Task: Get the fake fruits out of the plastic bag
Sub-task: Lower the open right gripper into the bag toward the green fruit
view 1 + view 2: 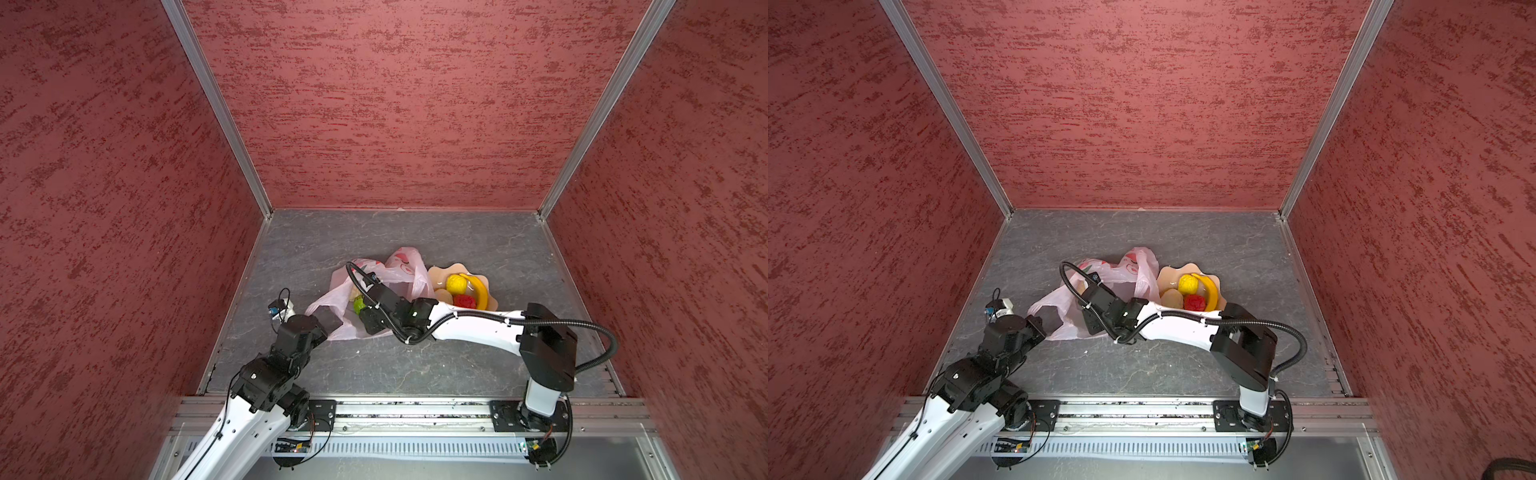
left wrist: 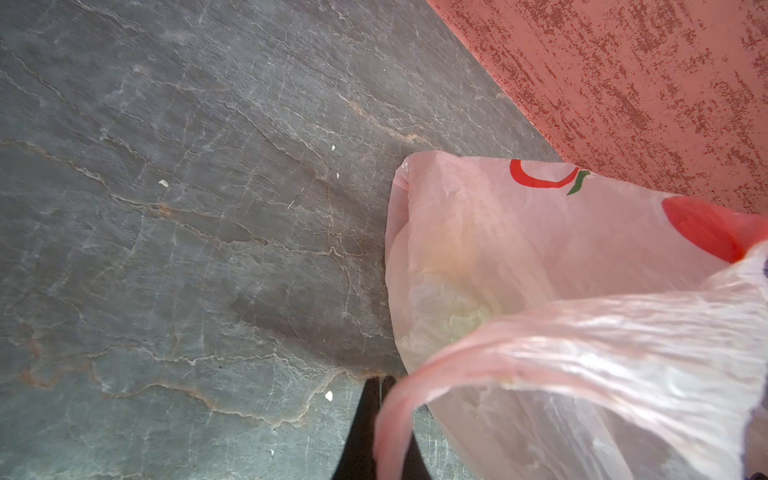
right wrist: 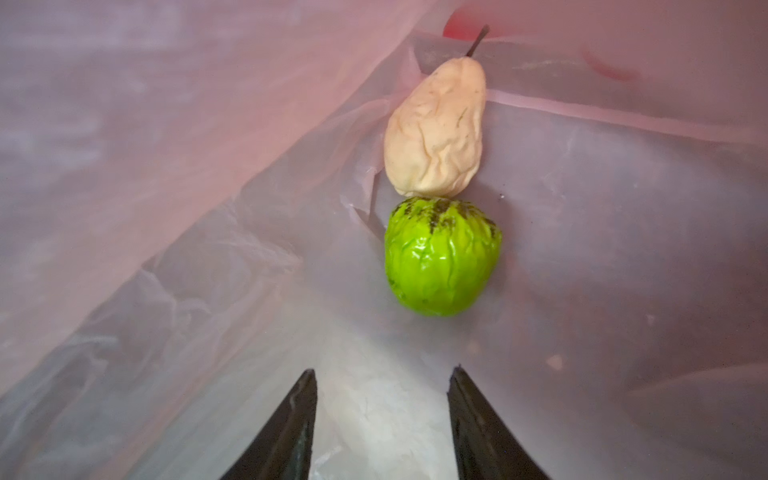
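The pale-pink plastic bag [image 1: 401, 270] lies crumpled mid-floor, its mouth toward the arms. My left gripper [image 2: 380, 384] is shut on the bag's near edge, with a handle loop [image 2: 540, 345] draped over its fingers. My right gripper [image 3: 382, 374] is inside the bag, open, nothing between its fingers. Just beyond its tips lies a green fake fruit [image 3: 442, 257], and touching that a beige pear-shaped one [image 3: 436, 133]. The green fruit [image 1: 358, 306] also shows through the bag's mouth in a top view.
A peach scalloped bowl [image 1: 436, 274] stands right of the bag, beside my right forearm. It holds a yellow round fruit [image 1: 456, 283], a banana [image 1: 478, 291], a red fruit [image 1: 464, 301] and a beige one [image 1: 1172, 298]. Red walls close in three sides.
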Robot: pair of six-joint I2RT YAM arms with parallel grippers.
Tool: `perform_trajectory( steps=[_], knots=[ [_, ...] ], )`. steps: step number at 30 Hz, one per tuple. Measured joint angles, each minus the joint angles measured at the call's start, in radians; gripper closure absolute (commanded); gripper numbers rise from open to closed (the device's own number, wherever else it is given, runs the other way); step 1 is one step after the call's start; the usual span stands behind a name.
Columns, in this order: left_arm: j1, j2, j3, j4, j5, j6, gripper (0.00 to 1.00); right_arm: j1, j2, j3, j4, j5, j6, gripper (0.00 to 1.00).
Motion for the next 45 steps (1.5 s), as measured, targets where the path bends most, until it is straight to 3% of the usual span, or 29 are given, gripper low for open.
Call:
perform_trajectory(
  steps=[14, 22, 28, 45],
  knots=[
    [0.0, -0.032, 0.023, -0.013, -0.002, 0.0, 0.93, -0.004, 0.104, 0.078, -0.097, -0.011, -0.006, 0.5],
    [0.0, -0.088, 0.023, -0.084, -0.005, 0.0, 0.93, -0.05, 0.12, 0.091, -0.107, 0.006, 0.043, 0.34],
    [0.0, -0.14, 0.022, -0.145, -0.002, -0.008, 0.93, -0.085, 0.125, 0.137, -0.097, 0.014, 0.073, 0.27],
    [0.0, -0.164, -0.003, -0.172, 0.026, -0.019, 0.93, -0.112, 0.261, 0.241, -0.04, 0.005, 0.1, 0.21]
  ],
)
